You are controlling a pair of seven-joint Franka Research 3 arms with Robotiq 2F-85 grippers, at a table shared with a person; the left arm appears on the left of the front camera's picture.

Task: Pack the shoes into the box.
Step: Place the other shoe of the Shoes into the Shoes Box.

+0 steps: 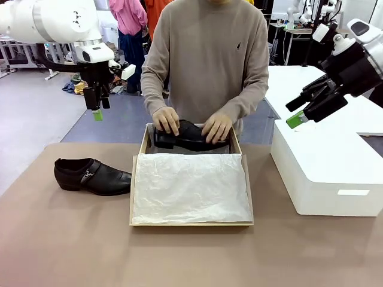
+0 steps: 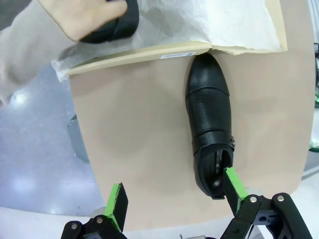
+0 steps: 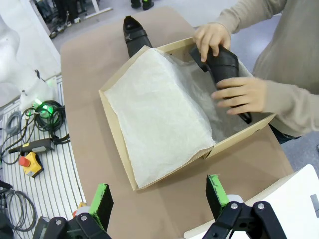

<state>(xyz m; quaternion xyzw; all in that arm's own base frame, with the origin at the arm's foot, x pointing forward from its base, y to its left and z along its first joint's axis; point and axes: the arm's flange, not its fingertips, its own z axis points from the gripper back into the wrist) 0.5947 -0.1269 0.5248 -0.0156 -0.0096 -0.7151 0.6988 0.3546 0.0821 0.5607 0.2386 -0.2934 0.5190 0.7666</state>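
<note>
Right, biggest first: brown table [image 1: 60,239], person at far side in a beige sweater [image 1: 209,54], big white rounded box [image 1: 323,173] on robot's right, not the one we want.

The box [image 1: 131,191], brown cardboard, sits mid-table, open, w/ white tissue [image 1: 188,188] crinkled over most of the inside.

The shoes, 2 of them, are split up. One shoe [image 1: 185,136] is at the far end of the box under both of the person's hands [image 1: 166,119], which are pressing or settling it, so that half looks handled.

The other shoe [image 1: 93,176] lies on the table outside the box, on robot's left. Toe points at the box's left wall, touching or just beside it; can't tell which. Heel points away, buckle side faces the cam.

Left gripper [image 1: 97,107] hangs high above the table's far-left part, fingers apart, nothing btwn them. Right gripper [image 1: 296,116] is up over the white box, fingers also apart, empty, well apart from either shoe.

Key relation, from the left wrist view: the loose shoe's long axis runs straight away from the fingers, heel nearest, toe farthest. The heel sits off toward one green pad [image 2: 234,186], not centred. The gap already spans the shoe's width, so I'd judge the left arm is the one to take it: shift sideways to centre on the heel/vamp, then drop.
</note>
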